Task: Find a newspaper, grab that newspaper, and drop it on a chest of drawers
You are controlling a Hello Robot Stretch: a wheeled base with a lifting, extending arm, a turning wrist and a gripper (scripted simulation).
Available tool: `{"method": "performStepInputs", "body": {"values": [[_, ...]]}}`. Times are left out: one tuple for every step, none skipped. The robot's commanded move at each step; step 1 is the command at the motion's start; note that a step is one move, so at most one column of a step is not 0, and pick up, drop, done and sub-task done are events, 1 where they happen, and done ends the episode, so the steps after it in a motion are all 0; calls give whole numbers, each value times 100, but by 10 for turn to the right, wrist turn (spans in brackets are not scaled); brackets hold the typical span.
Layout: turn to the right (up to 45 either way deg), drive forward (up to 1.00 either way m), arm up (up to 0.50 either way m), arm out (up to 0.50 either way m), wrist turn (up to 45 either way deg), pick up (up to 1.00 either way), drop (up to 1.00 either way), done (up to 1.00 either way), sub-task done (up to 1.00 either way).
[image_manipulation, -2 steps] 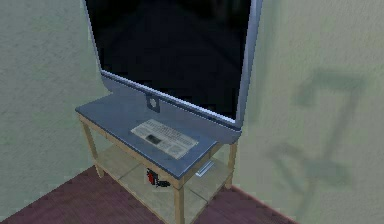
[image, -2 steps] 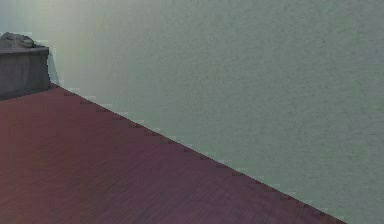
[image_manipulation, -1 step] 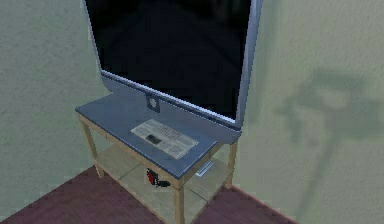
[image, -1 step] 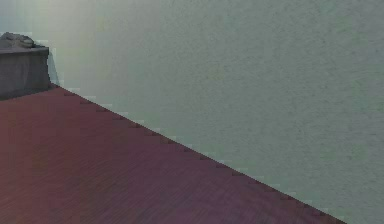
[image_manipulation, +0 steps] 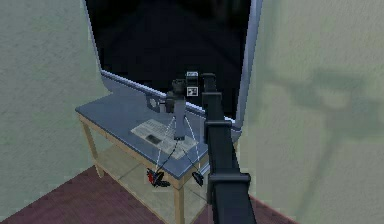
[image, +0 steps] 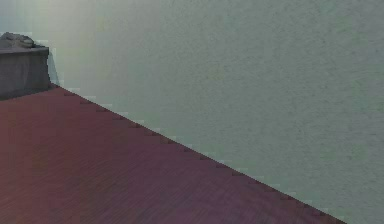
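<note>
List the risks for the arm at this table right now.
1. The tool is the upright grey object above the table. Going down toward the flat pale sheet, perhaps the newspaper, might knock it against the table.
2. Before the table's near edge hang the tool's small dark fingertips. They move with the arm and could hit the table if it swings.

The table (image_manipulation: 108,110) stands on a red-brown floor (image_manipulation: 90,205). It has a grey top and pale wooden legs. A flat pale sheet (image_manipulation: 147,129) lies on the top, and the gripper's small red and dark fingertips hang before its near edge.
</note>
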Motion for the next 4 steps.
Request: {"method": "performStepInputs", "body": {"values": [[0,0,0,0,450,0,0,0,0],[0,0,0,0,450,0,0,0,0],[0,0,0,0,450,0,0,0,0],[0,0,0,0,330,0,0,0,0]]}}
